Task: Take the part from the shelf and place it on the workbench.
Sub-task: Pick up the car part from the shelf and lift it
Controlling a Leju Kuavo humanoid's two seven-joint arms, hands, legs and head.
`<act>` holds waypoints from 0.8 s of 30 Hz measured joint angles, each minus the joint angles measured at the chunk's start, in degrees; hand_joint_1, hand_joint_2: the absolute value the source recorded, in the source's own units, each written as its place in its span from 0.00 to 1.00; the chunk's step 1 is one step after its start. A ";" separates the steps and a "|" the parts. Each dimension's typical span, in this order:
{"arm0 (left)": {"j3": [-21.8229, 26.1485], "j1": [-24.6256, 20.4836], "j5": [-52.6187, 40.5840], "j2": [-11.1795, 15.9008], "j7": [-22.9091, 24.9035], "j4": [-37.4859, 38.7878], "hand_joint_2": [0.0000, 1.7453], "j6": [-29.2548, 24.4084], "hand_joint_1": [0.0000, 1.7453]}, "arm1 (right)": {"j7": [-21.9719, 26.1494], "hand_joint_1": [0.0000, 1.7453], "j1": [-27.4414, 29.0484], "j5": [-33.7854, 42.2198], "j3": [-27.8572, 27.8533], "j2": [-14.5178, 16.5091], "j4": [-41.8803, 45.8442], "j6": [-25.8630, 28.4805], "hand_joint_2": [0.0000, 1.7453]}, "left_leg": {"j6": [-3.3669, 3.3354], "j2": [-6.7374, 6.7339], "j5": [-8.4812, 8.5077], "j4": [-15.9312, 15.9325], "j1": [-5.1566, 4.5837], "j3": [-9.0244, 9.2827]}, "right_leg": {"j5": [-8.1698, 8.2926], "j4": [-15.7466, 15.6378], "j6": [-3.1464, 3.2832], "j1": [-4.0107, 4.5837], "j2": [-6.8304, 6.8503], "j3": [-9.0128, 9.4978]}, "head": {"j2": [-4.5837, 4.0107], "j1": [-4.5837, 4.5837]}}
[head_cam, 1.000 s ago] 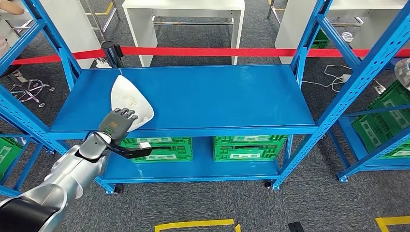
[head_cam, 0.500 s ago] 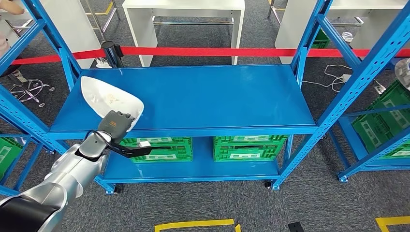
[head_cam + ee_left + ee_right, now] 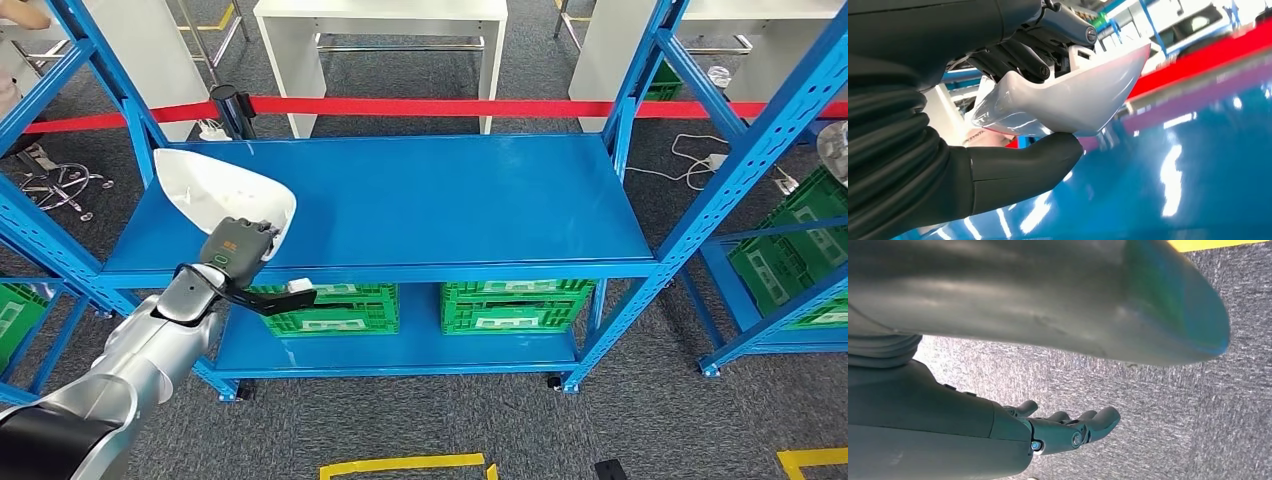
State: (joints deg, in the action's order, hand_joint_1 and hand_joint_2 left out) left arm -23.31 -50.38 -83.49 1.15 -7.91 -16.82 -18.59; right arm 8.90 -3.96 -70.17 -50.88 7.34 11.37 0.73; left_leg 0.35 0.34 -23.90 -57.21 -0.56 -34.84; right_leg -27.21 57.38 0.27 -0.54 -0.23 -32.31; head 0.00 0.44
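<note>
Currently the left robot hand (image 3: 237,248) grips the white part (image 3: 222,194) at its near, broad end, over the front-left corner of the blue shelf (image 3: 420,200). In the left wrist view the thumb sits under the shell and the darker fingers (image 3: 1018,55) clamp from above, so the part (image 3: 1068,100) is pinched across its thin wall; probably the only place the hand can get around it, since the body is wide and curved. The part rides clear of the shelf top with a visible gap under it, narrow end pointing toward the left rear upright. The grip is far off the part's middle, so my guess is it wants to sag or twist around the fingers if moved fast. Right robot hand (image 3: 1068,432) hangs beside the body over grey carpet, fingers loosely apart, holding nothing. Clearance: the diagonal brace and upright at the shelf's left edge are close to the part's narrow end, so the exit looks better straight back over the front edge than sideways. The rest of the shelf top is bare toward the right edge, giving room to swing that way. Green crates (image 3: 510,305) sit on the lower level, below the path. Which white table behind the red barrier tape (image 3: 430,107) is the workbench, I can't tell.
</note>
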 joint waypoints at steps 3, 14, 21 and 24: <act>1.35 -0.30 1.23 -1.07 -1.69 -0.54 1.00 -2.89 1.00 | 0.26 0.00 -0.01 -0.11 0.00 0.02 0.00 0.02 0.00 | 0.00 0.01 0.00 0.00 0.00 -0.01 | 0.00 0.00 0.00 -0.01 0.00 0.01 | 0.00 0.00; 4.58 -1.18 4.11 -3.52 -4.16 -1.40 1.00 -6.17 1.00 | 0.55 0.00 -0.02 -0.23 -0.03 0.02 0.00 0.30 0.00 | 0.00 -0.01 0.00 0.00 0.00 0.01 | 0.00 0.01 0.00 0.00 0.01 -0.02 | 0.00 0.00; 7.11 -5.89 8.48 -6.36 -8.58 -2.95 1.00 -5.82 1.00 | 0.54 0.00 -0.17 0.22 -0.33 0.04 0.00 0.47 0.00 | -0.22 0.04 -0.17 -0.22 -0.21 -0.08 | 0.05 -0.06 -0.19 -0.26 0.07 0.04 | 0.00 0.01; 7.47 -8.29 9.49 -7.48 -10.47 -3.84 1.00 -4.33 1.00 | 0.77 0.00 -0.13 0.85 -0.73 0.04 0.00 0.63 0.00 | -0.55 0.04 -0.34 -0.41 -0.38 -0.14 | 0.05 -0.11 -0.52 -0.43 0.05 0.06 | 0.00 0.01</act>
State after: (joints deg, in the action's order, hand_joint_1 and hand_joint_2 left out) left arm -15.85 -58.67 -74.00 -6.32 -18.38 -20.66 -22.91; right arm 9.66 -4.09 -69.32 -51.62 7.38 11.37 1.36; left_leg -0.19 0.38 -24.24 -57.63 -0.94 -34.98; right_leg -27.16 57.27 -0.26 -0.97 -0.18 -32.26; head 0.00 0.45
